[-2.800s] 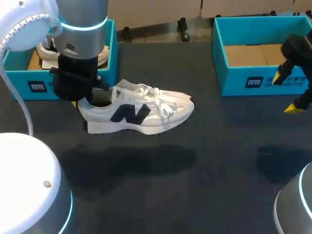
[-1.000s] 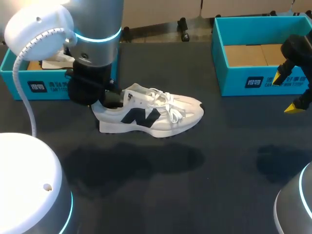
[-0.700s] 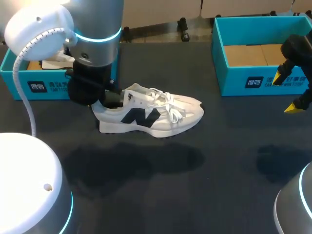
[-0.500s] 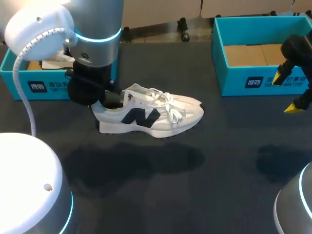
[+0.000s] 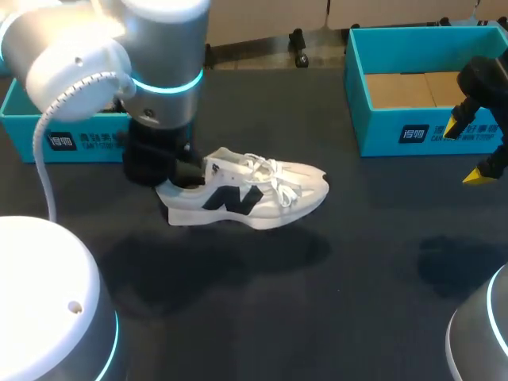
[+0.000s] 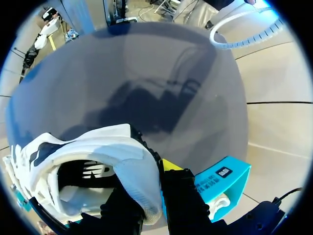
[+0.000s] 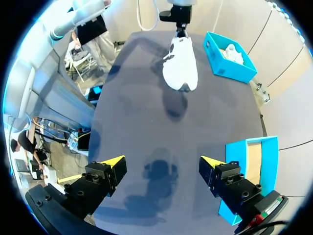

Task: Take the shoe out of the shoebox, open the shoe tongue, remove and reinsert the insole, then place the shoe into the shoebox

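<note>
Now the left claw (image 6: pixel 146 182) has the shoe (image 5: pixel 254 198) by the heel

We see the white shoe with the dark letter on its side held lengthwise above the middle of the dark table (image 5: pixel 365 270), toe pointing toward our right arm's side. Its laces are loose across the top. From the right wrist view its shadow falls apart from it on the table, so it hangs well clear of the surface.

Our left claw is clamped on the back of the shoe. In the left wrist view one finger sits inside the opening and the other, with its yellow tip (image 6: pixel 171 164), presses the outside of the heel wall, so the padded collar is pinched between them.

Just behind the heel stands the left shoebox (image 5: pixel 71 136), turquoise, largely hidden by our left arm; a second white shoe (image 7: pixel 231 52) lies inside it.

Well apart, at the far right of the table, stands the right shoebox (image 5: pixel 373 131), also turquoise, with brown cardboard showing on its floor. Our right claw (image 5: pixel 469 150) hangs in front of that box, its yellow-tipped fingers spread wide above the table.
</note>
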You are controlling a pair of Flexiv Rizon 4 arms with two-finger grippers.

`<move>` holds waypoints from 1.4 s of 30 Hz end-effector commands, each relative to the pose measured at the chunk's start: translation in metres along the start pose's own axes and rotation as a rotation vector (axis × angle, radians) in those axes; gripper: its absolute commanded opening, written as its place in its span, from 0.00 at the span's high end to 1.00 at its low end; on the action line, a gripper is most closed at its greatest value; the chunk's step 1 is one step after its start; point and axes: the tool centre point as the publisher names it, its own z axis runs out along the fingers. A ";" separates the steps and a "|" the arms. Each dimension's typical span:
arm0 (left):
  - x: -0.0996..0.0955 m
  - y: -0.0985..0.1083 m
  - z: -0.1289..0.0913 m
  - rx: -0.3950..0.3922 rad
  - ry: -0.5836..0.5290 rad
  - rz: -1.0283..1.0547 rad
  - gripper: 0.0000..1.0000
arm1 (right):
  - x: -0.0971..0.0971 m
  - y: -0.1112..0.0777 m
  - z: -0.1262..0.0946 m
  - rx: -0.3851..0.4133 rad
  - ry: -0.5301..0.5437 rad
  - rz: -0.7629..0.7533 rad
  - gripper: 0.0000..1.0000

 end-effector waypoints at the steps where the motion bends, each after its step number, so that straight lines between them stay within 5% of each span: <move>1: -0.015 0.004 0.015 0.008 0.013 -0.003 1.00 | -0.001 0.000 0.001 0.002 0.002 0.000 0.00; 21: -0.065 -0.011 0.076 0.030 0.030 0.010 1.00 | -0.001 0.000 0.001 0.002 0.002 0.000 0.00; 42: -0.083 -0.012 0.115 0.036 0.102 0.014 1.00 | -0.001 0.000 0.001 0.002 0.002 0.000 0.00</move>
